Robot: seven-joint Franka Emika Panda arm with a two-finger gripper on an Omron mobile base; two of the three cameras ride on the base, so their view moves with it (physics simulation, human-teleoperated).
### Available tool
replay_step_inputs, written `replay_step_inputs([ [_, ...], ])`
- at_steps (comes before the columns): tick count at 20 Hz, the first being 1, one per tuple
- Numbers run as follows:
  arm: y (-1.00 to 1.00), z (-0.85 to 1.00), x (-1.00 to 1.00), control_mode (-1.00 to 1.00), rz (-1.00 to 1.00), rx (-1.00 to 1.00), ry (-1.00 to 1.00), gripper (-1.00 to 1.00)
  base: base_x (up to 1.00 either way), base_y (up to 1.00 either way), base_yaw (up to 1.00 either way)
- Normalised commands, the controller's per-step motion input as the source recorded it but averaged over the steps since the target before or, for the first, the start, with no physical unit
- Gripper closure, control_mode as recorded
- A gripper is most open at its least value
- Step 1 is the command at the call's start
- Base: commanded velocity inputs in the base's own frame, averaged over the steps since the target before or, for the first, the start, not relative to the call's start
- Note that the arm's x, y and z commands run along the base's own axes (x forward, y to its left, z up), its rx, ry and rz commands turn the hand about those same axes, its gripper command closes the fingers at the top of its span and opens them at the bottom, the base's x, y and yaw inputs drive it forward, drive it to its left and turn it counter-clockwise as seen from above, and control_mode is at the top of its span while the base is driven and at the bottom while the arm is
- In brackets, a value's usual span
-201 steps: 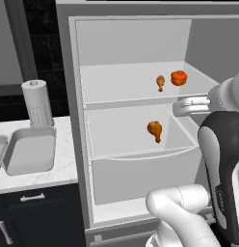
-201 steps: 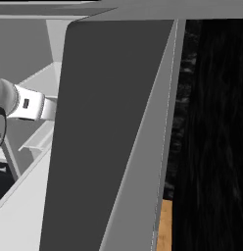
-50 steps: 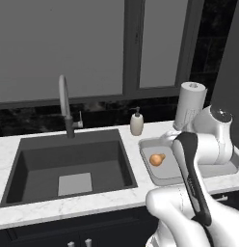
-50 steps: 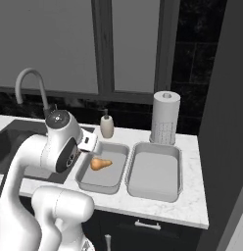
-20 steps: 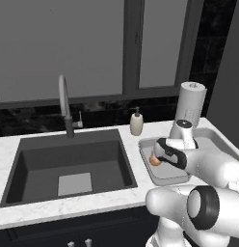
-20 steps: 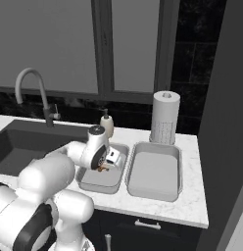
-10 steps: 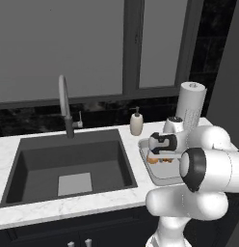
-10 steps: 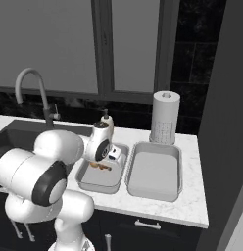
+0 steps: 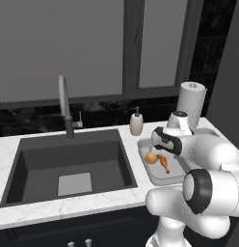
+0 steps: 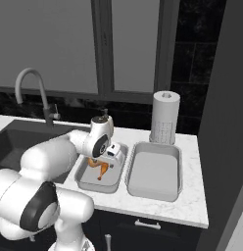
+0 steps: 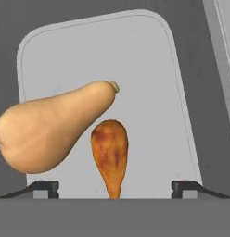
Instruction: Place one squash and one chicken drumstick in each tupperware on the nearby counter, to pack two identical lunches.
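Hovering item: end effector (image 11: 114,187), above the near tray; its two dark tips sit wide apart at 7 and 5 o'clock of the hand view, spread, pinching nothing.
Near tray: tupperware (image 9: 175,177) (image 10: 83,179) (image 11: 149,55), light grey, rounded corners, on the surface just right of the sink; holds one squash and one drumstick.
Squash: (image 9: 151,157) (image 11: 52,127), tan, pear-shaped; lies on the tray floor at 9 o'clock of the hand view, narrow neck pointing toward 1 o'clock.
Drumstick: (image 9: 164,164) (image 10: 102,170) (image 11: 110,152), orange-brown; lies just beside the squash, at 6 o'clock of the hand view, thick end toward 12, thin bone end toward 6, between the two tips. Whether it touches the squash cannot be told.
Far tray: second tupperware (image 10: 154,175), same shape, just right of the near tray, at 3 o'clock of it in the right base view.
Surface: counter (image 9: 68,205) (image 10: 194,201), white veined marble over dark cabinets; carries both trays.
Sink: (image 9: 68,164), dark basin with a grey drain plate, at 9 o'clock of the near tray in the left base view.
Tap: (image 9: 63,103) (image 10: 30,88), curved, grey, behind the sink.
Soap bottle: (image 9: 136,122), cream, at 11 o'clock of the near tray.
Paper roll: (image 9: 191,99) (image 10: 164,117), white, upright, behind the far tray at 12 o'clock.
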Motion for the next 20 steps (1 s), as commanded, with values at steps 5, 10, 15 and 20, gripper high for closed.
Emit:
replay_step_inputs([
  [5, 0.15, 0.85, -0.85, -1.0, 0.0, -0.06, -0.04, -1.0, 0.0, 0.0, 0.0],
  [10, 0.2, 1.0, -0.87, -1.0, 0.0, -0.01, -0.11, -1.0, 0.0, 0.0, 0.0],
  [15, 0.11, 0.94, -0.8, -1.0, 0.0, 0.0, -0.14, -1.0, 0.0, 0.0, 0.0],
  [20, 0.19, 0.92, -0.74, -1.0, 0.0, 0.0, -0.04, -1.0, 0.0, 0.0, 0.0],
])
